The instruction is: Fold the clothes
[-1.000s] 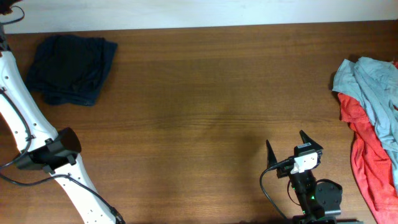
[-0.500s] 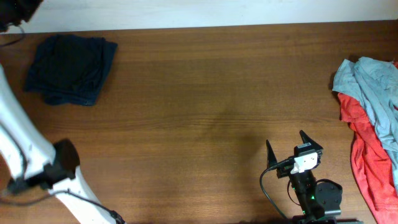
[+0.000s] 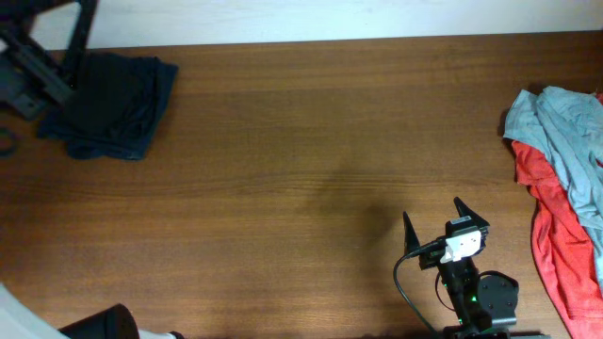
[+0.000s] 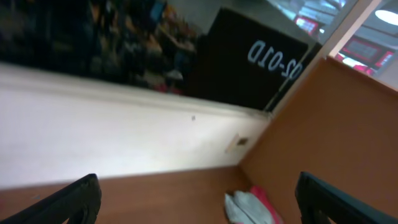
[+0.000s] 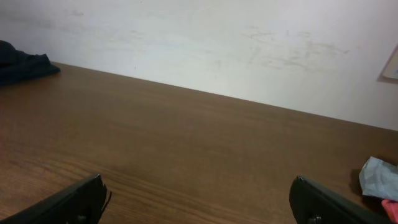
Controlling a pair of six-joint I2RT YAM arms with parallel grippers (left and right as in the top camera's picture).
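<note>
The right pincer (image 3: 431, 212) stood spread and empty at the near side of the table (image 3: 283, 188). The clothes (image 3: 561, 188) lay to its right, stretched along the table's edge, far from the spread left pincer (image 4: 196, 186).

A brown wooden table (image 3: 301, 160) meets a white wall (image 5: 217, 37) at its far edge, a black lettered sign (image 4: 236, 68) beyond it.

Wood table (image 5: 186, 137), spread fingers (image 5: 74, 202), dark garment (image 5: 18, 65)
</note>
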